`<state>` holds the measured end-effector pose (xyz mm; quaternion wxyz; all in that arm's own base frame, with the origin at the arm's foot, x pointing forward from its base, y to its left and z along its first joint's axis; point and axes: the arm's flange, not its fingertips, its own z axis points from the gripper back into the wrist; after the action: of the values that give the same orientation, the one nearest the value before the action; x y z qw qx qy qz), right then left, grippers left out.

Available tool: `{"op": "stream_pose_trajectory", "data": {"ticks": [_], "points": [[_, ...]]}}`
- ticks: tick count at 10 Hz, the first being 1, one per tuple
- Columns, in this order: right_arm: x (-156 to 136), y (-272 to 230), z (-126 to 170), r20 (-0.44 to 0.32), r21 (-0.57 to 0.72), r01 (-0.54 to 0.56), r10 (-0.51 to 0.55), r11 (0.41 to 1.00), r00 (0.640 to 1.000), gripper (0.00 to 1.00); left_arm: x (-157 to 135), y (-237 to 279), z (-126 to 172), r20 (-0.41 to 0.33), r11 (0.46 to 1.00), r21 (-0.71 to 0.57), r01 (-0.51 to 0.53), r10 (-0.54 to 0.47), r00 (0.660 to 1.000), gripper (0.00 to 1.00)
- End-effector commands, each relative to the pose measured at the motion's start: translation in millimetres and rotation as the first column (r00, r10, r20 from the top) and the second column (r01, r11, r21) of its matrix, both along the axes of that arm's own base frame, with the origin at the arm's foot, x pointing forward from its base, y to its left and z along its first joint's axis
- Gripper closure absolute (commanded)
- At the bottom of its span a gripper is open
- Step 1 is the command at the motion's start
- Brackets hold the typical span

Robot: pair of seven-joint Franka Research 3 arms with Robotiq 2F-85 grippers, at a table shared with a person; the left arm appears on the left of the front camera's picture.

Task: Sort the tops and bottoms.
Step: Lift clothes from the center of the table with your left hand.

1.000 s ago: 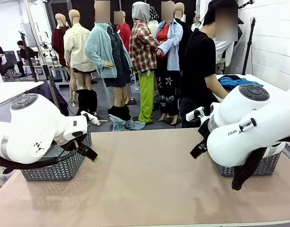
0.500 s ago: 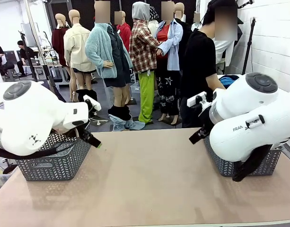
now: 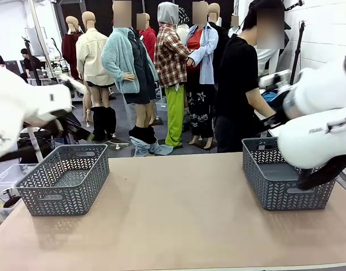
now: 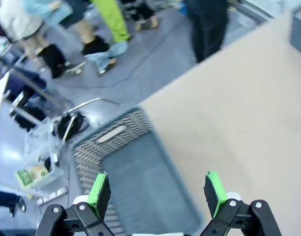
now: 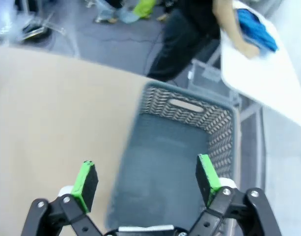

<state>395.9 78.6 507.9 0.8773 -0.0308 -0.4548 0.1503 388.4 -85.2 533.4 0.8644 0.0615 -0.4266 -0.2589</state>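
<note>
**Sorting not begun: both baskets bare, garments off the counter**

Nearest: the left gripper (image 4: 156,189) has its jaws wide apart and holds nothing, above the left-hand basket (image 3: 60,195) at lower left of the front view. The right gripper (image 5: 146,179) is likewise spread and empty, above the right-hand basket (image 3: 274,192) at lower right. The counter (image 3: 173,220) between them carries no cloth.

Farther: the person (image 3: 237,84) stands at upper right. One hand (image 5: 246,49) rests on a white side table (image 5: 268,73), just beside the tops (image 5: 258,27).

Count: grippers two, baskets two, blue heaps one. The shirts within it cannot be counted. The bottoms cannot be placed.

Recommendation: let the garments reach the counter first. Pinch a raised fold, lift fully clear, and commit one kind to each basket.
</note>
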Motion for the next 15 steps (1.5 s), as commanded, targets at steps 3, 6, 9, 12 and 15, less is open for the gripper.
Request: {"op": "stream_pose_trajectory", "data": {"ticks": [3, 6, 9, 12, 15], "points": [[-30, -106, -14, 0.02, 0.186, 0.386, -0.397, 0.903, 0.918, 0.0, -12, 114, 35, -0.007, 0.934, -0.096, -0.345, 0.346, 0.938, 0.0], [-35, -196, -50, -0.092, 0.313, 0.58, -0.584, 0.752, 0.807, 0.0, -16, 179, 22, -0.163, 0.851, -0.134, -0.508, 0.487, 0.858, 0.0], [-55, -247, -98, -0.175, 0.383, 0.705, -0.703, 0.596, 0.689, 0.0, -23, 232, -10, -0.308, 0.794, -0.132, -0.593, 0.536, 0.786, 0.0], [-63, -248, -120, -0.206, 0.415, 0.701, -0.69, 0.58, 0.693, 0.0, -19, 249, -42, -0.422, 0.772, -0.114, -0.625, 0.532, 0.734, 0.0], [-12, -282, -86, -0.215, 0.349, 0.73, -0.708, 0.587, 0.672, 0.0, -27, 243, -36, -0.362, 0.792, -0.101, -0.603, 0.535, 0.763, 0.0]]}}
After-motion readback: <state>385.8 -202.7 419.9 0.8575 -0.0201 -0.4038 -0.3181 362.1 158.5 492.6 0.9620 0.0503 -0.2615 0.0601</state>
